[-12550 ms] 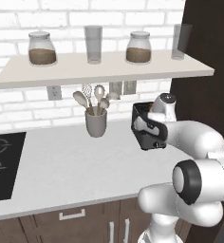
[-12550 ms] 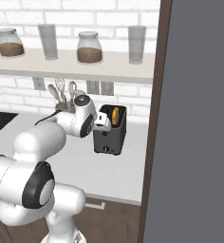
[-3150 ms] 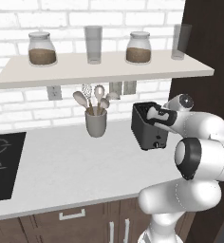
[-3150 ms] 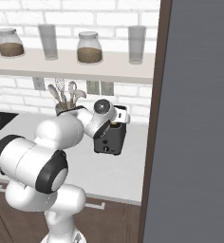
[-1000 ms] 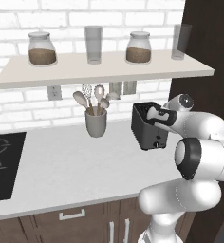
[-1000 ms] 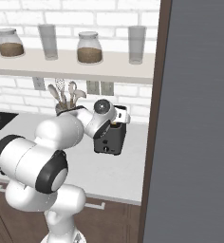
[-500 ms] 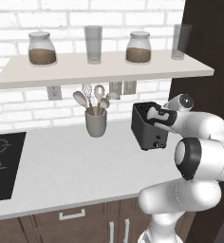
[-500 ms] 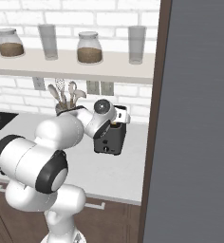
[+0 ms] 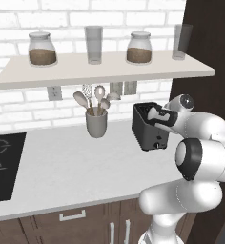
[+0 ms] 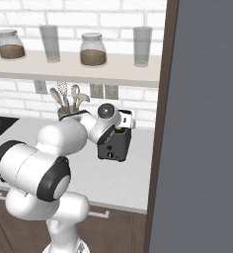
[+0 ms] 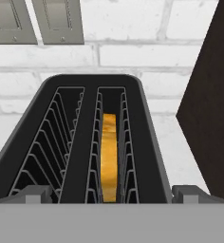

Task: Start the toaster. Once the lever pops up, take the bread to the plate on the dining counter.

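The black toaster (image 9: 150,127) (image 10: 113,143) stands on the pale worktop against the brick wall. Looking down along the hand, the toaster (image 11: 147,142) has two slots, and the bread (image 11: 109,156) stands deep in the right one as a yellowish-tan slice seen edge-on. The left slot is empty. My gripper (image 9: 155,114) (image 10: 123,122) (image 11: 112,194) hovers just over the toaster's top, open. Its two fingertips (image 11: 35,193) sit wide apart, outside both slots, with nothing between them.
A grey utensil cup (image 9: 96,124) stands left of the toaster. A shelf (image 9: 105,71) with jars and glasses hangs above. A dark tall cabinet side (image 9: 205,52) (image 11: 213,95) rises close on the toaster's right. A black cooktop (image 9: 0,162) lies far left.
Since the earliest frames the hand has swung from the toaster's front up over its top. Over the last three seconds nothing has visibly moved.
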